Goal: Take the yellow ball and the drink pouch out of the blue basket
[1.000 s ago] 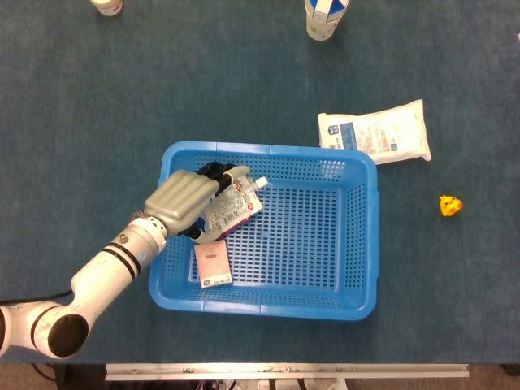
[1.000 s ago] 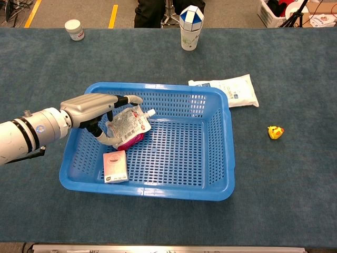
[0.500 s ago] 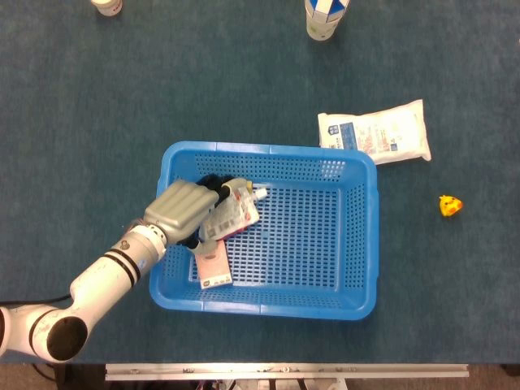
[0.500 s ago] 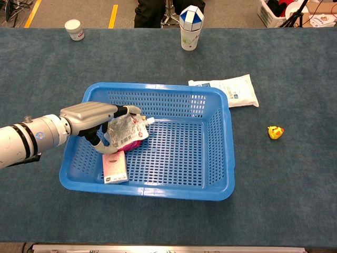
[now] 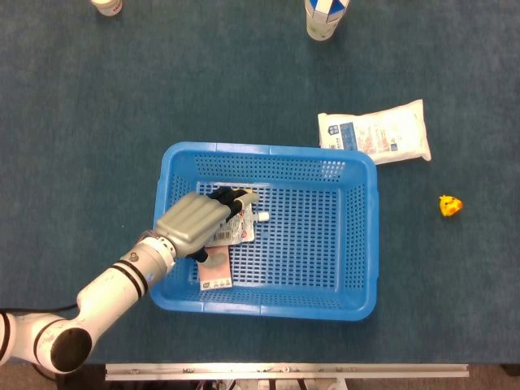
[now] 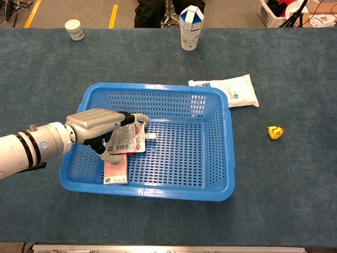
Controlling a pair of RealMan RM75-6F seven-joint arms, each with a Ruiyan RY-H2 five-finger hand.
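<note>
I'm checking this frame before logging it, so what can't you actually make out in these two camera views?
- Right hand: in neither view.
- Drink pouch: its left part is covered by the left hand; print too small to read.
- Pink packet: upper part hidden under the pouch and fingers in head view.
- Cup: cut off by the head view's top edge.
- Yellow ball: too small to make out in detail.

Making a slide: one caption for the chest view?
Left hand holds the drink pouch inside the blue basket; yellow ball already out.
</note>
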